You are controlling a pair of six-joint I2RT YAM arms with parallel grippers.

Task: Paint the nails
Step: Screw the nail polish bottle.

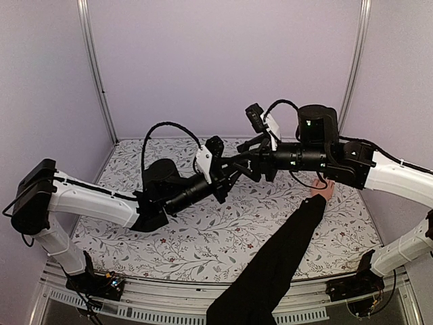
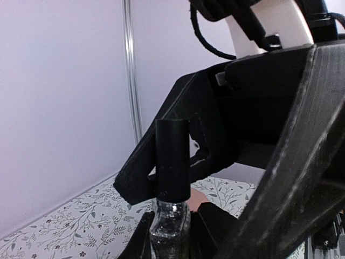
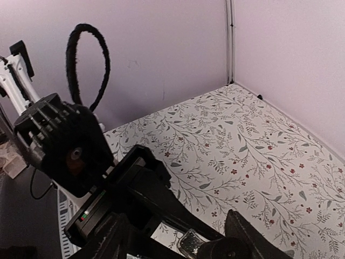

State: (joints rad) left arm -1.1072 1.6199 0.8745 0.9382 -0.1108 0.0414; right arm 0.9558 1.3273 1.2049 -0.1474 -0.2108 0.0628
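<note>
A small glass bottle (image 2: 170, 229) with a tall black cap (image 2: 172, 159) stands upright in my left gripper (image 2: 171, 237), which is shut on its body. In the top view the left gripper (image 1: 235, 169) meets my right gripper (image 1: 252, 160) in mid-air over the middle of the table. The right gripper (image 3: 180, 240) stands open, its fingers (image 3: 245, 234) on either side of the cap (image 3: 225, 251), with a gap on one side. A bare hand (image 1: 323, 189) in a long black sleeve (image 1: 277, 264) rests on the table at the right. Its nails are too small to make out.
The table (image 1: 203, 237) has a white cloth with a leaf-and-flower print. Pale walls with metal corner posts (image 1: 98, 74) close it in at the back and sides. The sleeved forearm lies slantwise from the near edge toward the right arm.
</note>
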